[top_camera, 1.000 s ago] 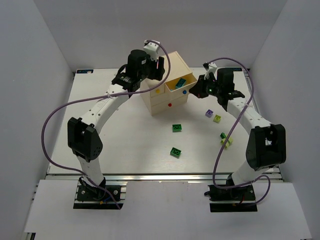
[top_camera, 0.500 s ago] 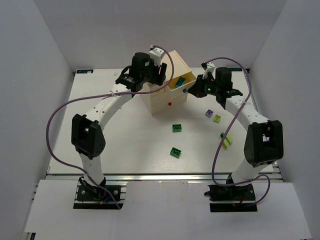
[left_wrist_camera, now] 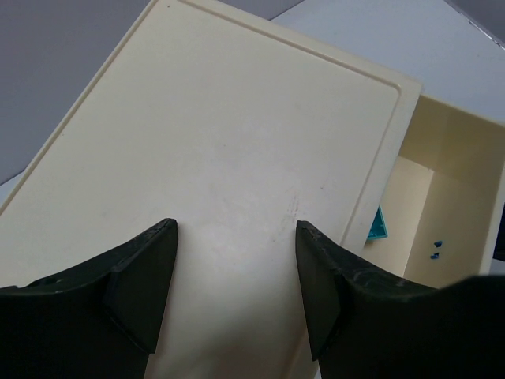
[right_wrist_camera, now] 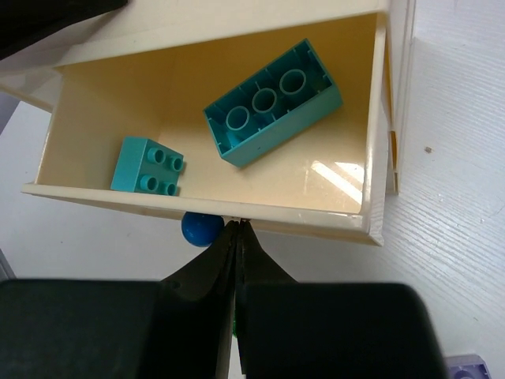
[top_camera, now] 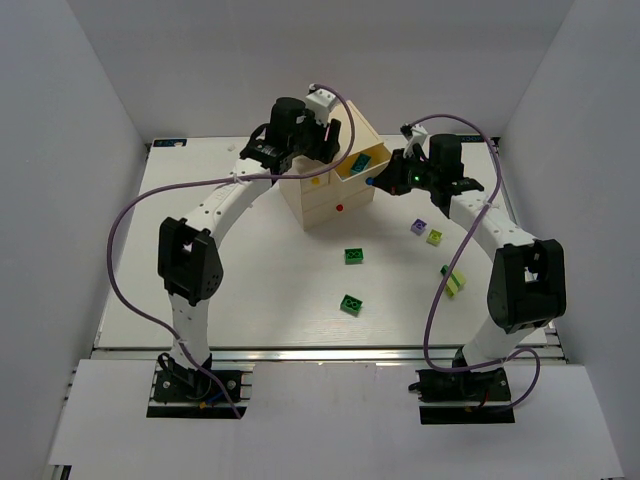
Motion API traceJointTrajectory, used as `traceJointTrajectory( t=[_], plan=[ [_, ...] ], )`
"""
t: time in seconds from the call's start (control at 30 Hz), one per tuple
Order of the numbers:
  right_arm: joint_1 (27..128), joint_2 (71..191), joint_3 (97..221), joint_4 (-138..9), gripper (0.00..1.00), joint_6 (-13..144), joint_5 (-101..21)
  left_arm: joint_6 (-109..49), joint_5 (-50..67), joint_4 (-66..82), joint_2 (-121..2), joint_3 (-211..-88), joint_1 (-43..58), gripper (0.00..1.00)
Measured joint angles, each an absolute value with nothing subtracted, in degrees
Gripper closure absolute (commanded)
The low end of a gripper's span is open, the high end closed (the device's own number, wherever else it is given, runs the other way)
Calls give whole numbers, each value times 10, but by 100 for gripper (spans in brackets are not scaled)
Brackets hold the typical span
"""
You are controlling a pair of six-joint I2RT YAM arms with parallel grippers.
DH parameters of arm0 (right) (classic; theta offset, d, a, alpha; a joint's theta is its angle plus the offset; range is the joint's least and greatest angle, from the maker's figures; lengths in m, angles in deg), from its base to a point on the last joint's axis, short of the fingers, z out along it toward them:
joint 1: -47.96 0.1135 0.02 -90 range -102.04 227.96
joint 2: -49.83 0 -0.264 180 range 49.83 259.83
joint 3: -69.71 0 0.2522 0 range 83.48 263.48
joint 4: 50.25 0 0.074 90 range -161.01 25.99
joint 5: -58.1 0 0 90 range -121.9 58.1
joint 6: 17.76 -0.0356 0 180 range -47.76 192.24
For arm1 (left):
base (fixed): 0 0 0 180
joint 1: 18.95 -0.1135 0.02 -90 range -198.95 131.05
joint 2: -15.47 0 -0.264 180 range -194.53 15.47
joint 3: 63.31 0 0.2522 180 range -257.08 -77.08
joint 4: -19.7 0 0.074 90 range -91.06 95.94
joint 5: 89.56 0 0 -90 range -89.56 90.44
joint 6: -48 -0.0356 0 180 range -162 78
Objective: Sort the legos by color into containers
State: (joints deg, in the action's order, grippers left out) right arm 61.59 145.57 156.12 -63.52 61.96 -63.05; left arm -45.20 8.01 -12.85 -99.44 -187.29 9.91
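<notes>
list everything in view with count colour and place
chest: 1, cream, far middle of table
top drawer: 1, cream, pulled out of chest
blue knob: 1, on that drawer's front
yellow knob: 1, chest front
red knob: 1, chest front, lowest
long brick: 1, teal, in open drawer, underside up
small brick: 1, teal, in open drawer, studs sideways
green bricks: 2, table in front of chest
purple brick: 1, pale, table right of chest
yellow-green bricks: at least 2, right side of table
left tool: 1, black, open, over chest top
right tool: 1, black, shut, beside blue knob
</notes>
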Motion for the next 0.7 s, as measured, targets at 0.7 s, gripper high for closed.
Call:
traceJointTrajectory(
  t=[0.7],
  plan=[
    [616,1528,1603,-597,97,574,-652,-472,163,-75,-992,-1836,84,31]
  ],
)
